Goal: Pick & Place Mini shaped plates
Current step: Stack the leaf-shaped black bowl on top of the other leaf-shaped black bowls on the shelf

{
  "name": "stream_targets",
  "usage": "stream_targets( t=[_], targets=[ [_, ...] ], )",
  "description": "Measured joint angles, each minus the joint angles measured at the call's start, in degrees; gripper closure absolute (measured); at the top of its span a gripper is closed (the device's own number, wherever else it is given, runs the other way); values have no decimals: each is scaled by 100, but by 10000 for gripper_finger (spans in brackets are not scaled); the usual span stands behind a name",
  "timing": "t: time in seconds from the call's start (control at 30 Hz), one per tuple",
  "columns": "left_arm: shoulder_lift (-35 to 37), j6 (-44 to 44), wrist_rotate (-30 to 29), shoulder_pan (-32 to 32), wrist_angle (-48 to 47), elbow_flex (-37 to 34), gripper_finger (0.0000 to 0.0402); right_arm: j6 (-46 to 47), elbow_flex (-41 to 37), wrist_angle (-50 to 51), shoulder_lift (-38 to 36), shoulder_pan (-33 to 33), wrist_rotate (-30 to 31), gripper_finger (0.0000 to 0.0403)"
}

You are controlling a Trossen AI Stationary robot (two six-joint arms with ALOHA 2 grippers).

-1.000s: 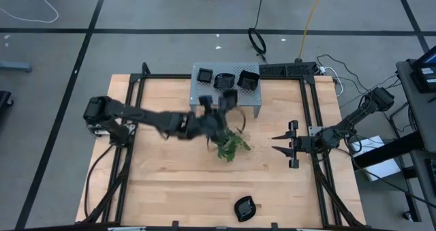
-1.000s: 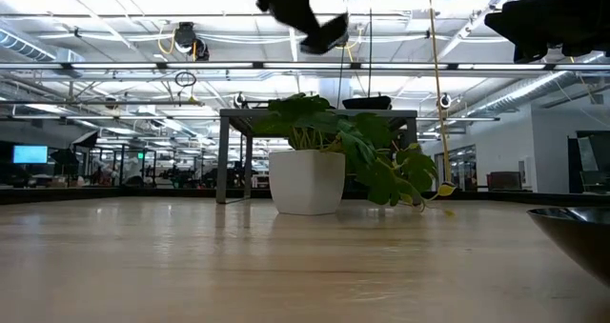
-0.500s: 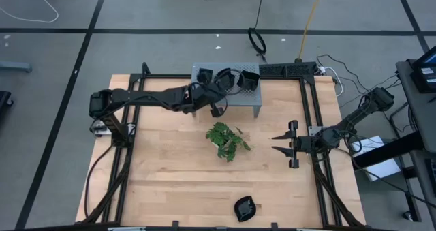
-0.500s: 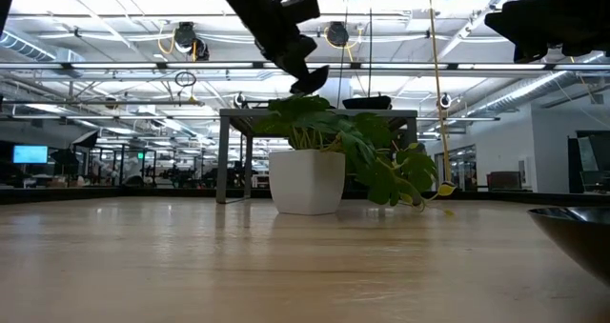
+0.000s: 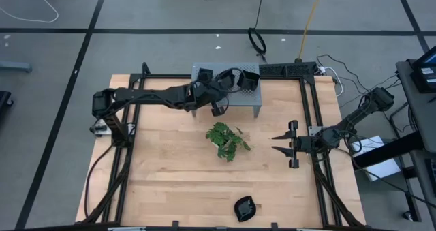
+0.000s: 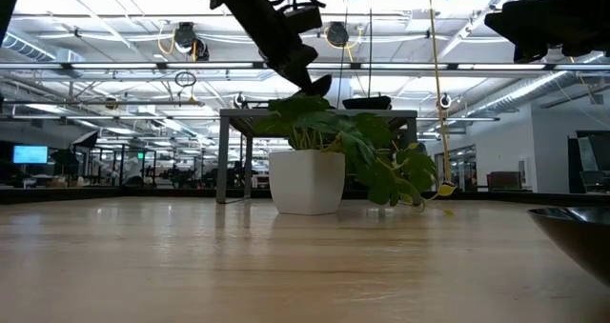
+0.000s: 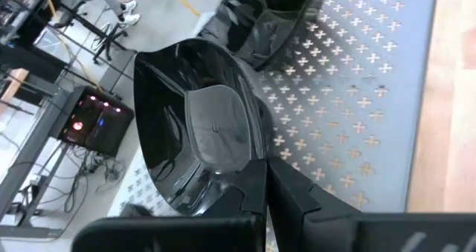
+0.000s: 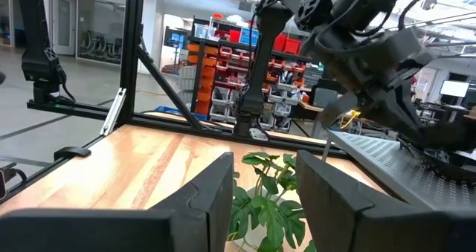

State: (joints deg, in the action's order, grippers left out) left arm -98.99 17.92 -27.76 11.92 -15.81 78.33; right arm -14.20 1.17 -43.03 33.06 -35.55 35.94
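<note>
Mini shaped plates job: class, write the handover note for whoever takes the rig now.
Left gripper: shut on a mini plate, held over the grey stand.
Right gripper: open, empty, waiting at the table's right side.
Done: three plates on the stand.
Left: release the held plate; fetch the plate at the table's near edge. Mind the potted plant.

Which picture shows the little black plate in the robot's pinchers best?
The left wrist view: the glossy plate fills it, pinched at its rim by the left tool over the perforated stand. The high view shows a small dark shape, the low view only its edge.
</note>
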Motion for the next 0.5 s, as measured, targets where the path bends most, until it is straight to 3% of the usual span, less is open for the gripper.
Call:
stream_targets(
  t=[0.37,0.5],
  targets=[
    [-97,190,-74,0,-14,-7,397,0,2,0,0,-2,0,268],
    [-97,-48,-303,-2,-15,-7,363,0,2,0,0,-1,-1,268]
  ],
)
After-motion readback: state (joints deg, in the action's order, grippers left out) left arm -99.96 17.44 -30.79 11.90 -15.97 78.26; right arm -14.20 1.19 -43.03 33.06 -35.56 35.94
